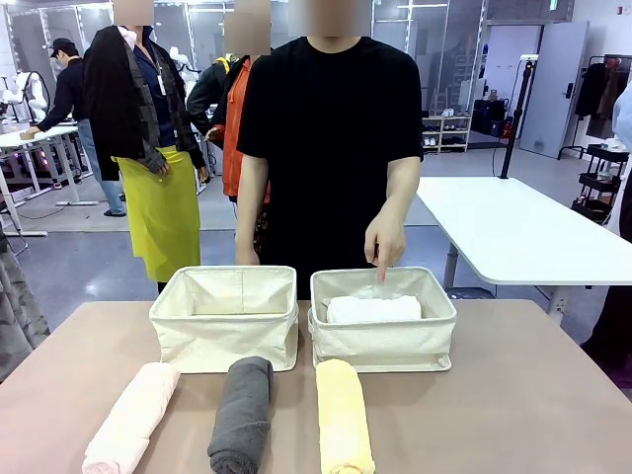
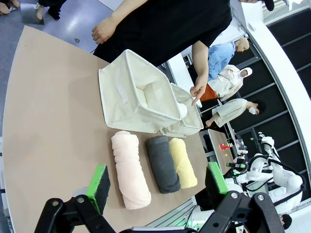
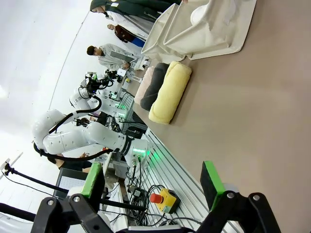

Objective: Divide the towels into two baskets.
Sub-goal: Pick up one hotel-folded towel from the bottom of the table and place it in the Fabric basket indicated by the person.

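At the near edge of the bench (image 1: 513, 415), the pink towel (image 1: 130, 420), grey towel (image 1: 242, 415) and yellow towel (image 1: 344, 415) lie close together. The left pincer (image 2: 158, 183) and right pincer (image 3: 151, 180) are spread wide and hold nothing. A grab may catch two rolls or pull one loose. Farther back stand the left basket (image 1: 225, 336), with nothing in it, and the right basket (image 1: 385, 346), which holds the white towel (image 1: 373, 309). The person's hand (image 1: 383, 242) points in there and may get bumped. The front view shows inside both baskets. The wrist views show the open pincers.
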You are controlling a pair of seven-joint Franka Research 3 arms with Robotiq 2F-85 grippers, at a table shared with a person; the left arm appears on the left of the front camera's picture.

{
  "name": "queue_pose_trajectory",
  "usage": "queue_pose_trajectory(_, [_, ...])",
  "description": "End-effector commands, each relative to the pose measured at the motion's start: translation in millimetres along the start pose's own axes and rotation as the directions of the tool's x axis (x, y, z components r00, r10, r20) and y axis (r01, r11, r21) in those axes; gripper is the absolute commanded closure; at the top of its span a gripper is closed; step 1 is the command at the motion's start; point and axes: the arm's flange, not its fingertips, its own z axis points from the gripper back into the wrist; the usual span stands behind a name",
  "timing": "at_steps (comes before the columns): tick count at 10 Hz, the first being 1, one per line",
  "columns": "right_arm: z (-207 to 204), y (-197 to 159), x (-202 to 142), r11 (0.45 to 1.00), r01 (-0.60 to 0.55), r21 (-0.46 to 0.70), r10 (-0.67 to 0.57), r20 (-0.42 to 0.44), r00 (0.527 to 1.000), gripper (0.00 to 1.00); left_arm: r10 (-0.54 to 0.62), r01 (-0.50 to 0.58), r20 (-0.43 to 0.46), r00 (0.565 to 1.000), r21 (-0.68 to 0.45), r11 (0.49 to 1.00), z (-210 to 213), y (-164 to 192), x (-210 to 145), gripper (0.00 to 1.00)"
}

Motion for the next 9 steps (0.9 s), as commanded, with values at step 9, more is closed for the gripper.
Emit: queue_pose_trajectory(9, [-254, 115, 88, 0.856, 0.035, -0.516, -0.216, -0.295, 0.931, 0.0, -0.005, 0.005, 0.013, 1.0, -0.018, 1.0, 3, 0, 1, 0.0])
